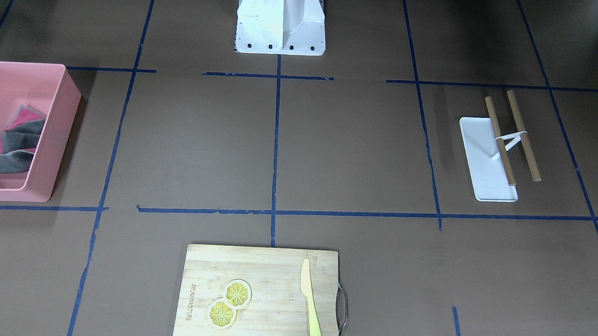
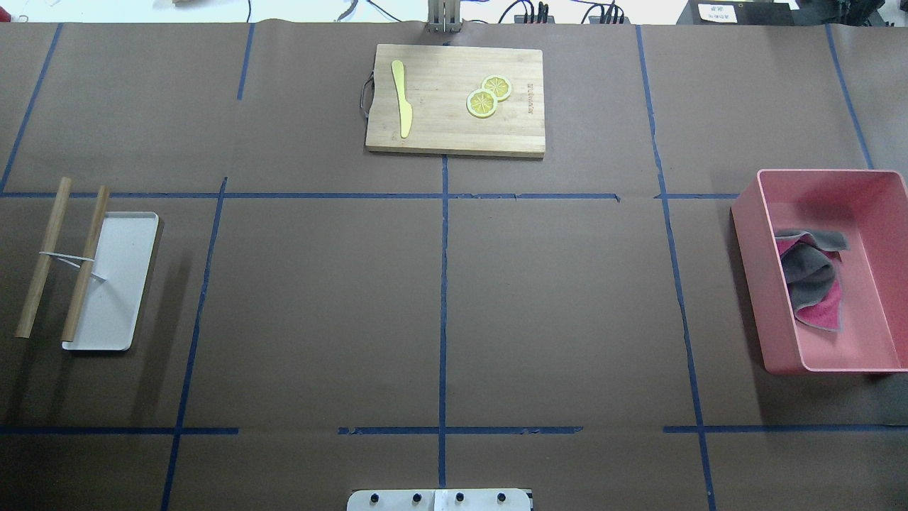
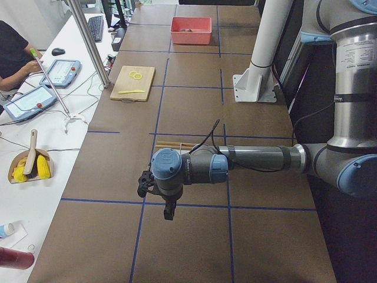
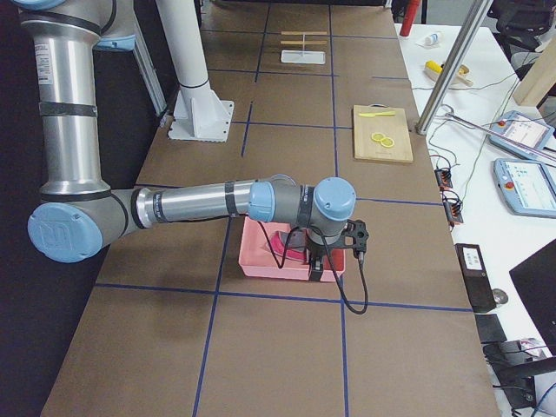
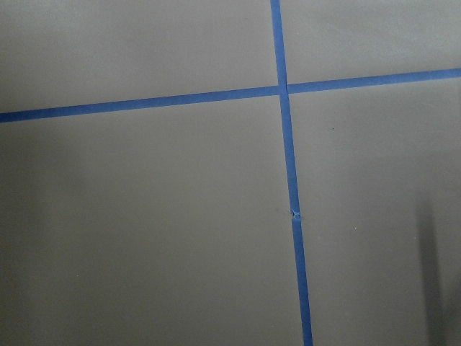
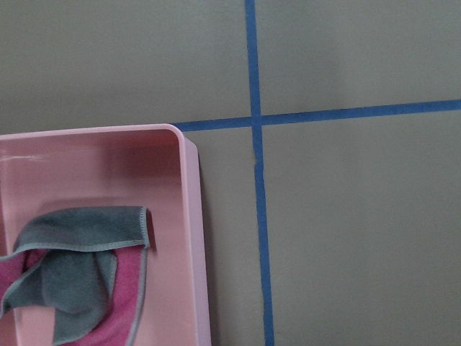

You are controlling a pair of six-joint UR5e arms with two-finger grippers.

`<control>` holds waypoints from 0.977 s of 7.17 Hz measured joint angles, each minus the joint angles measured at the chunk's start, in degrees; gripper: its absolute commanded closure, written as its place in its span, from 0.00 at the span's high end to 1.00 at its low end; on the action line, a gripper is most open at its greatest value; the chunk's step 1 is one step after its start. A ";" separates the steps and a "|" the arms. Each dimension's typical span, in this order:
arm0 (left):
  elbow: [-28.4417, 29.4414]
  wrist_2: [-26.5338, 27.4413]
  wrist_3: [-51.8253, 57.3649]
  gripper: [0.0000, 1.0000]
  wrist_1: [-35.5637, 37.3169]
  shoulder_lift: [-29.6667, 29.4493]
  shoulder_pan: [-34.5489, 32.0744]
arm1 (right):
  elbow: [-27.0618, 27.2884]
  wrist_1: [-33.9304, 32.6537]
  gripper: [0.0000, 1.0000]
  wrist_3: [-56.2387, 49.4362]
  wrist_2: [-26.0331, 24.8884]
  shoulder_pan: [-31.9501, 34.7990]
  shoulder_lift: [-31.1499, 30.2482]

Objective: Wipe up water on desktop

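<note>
Pink rectangular bin [image 2: 755, 298] on matte brown worktop [image 2: 553, 298] holds crumpled grey-pink cloth [image 2: 809, 280]. I cannot tell whether my left claw [image 3: 169, 213] or right claw [image 4: 315, 273] is apart or together.

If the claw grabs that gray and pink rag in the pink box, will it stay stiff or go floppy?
Probably floppy: the rag lies crumpled in soft folds in the pink box, so it would likely droop. It looks thin, so likely light. Being cloth, it probably won't roll.

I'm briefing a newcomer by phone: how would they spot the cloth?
Find the pink bin at the right end of the desktop in the overhead view. The crumpled cloth lies inside it. Grey and magenta, it is the only fabric in sight.
</note>
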 measured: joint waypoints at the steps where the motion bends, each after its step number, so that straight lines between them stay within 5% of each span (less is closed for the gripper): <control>1: -0.01 0.00 -0.36 1.00 -0.18 -0.02 0.01 | -1.39 4.53 1.00 -0.01 0.12 1.04 -1.55; 7: -0.06 0.00 -0.72 1.00 -0.39 -0.20 0.05 | -1.37 9.31 1.00 0.33 1.39 4.59 -4.34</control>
